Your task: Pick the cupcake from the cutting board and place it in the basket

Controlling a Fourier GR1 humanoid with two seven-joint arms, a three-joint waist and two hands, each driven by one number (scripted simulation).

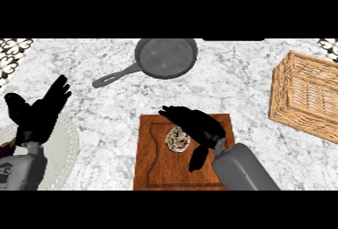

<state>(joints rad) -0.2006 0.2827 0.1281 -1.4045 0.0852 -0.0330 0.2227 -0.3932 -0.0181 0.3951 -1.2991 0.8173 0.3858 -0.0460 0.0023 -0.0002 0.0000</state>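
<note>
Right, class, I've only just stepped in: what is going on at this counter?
The robot's right hand is over the cutting board, fingers curving above the cupcake, which lies on the board and is not lifted. The left hand rests open at the left edge. The basket waits on the right; a frying pan sits at the back.

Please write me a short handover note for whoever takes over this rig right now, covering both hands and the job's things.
Left hand: open, fingers up, resting at the view's left edge.
Right hand: over the brown wooden cutting board, fingers arched above the small pale cupcake; no grip visible yet.
Cupcake lies on the board, partly hidden by the hand.
Woven wicker basket stands at the right, apart from the board.
Done: approach. Left: grasp, lift, carry right, place in basket.
</note>
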